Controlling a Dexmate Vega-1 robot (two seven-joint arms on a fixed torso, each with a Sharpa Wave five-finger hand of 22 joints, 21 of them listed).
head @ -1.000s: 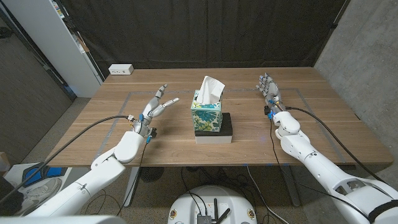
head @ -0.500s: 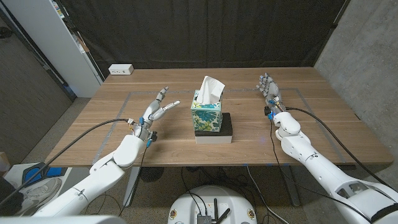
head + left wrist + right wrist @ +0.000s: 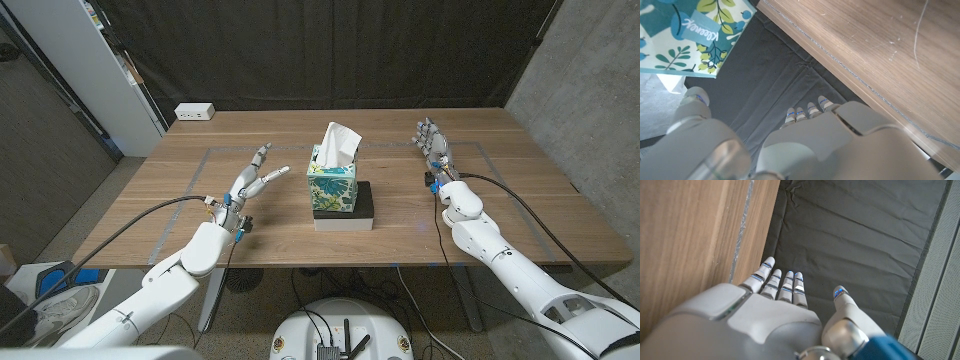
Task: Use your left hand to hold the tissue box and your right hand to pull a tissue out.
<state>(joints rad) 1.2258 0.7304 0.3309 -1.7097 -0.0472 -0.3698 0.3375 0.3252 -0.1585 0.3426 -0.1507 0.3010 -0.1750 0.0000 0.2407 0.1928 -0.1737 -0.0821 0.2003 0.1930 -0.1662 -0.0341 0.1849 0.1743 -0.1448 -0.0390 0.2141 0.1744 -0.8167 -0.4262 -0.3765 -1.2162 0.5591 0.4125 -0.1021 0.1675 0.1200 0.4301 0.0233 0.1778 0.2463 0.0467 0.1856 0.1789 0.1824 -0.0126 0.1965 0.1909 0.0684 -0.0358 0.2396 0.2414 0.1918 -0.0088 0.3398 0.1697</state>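
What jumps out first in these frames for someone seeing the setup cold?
The floral tissue box at the middle of the wooden table, standing on a black block with a white tissue sticking up from its top. On either side, two open robot hands: the left hand beside the box with fingers spread toward it, the right hand farther off.

Even, bright overhead light; soft short shadows on worktop (image 3: 400, 245). Head view sharp, slight wide-angle bend at edges. Wrist views: left hand (image 3: 805, 145) & right hand (image 3: 765, 320) blurred close-up.
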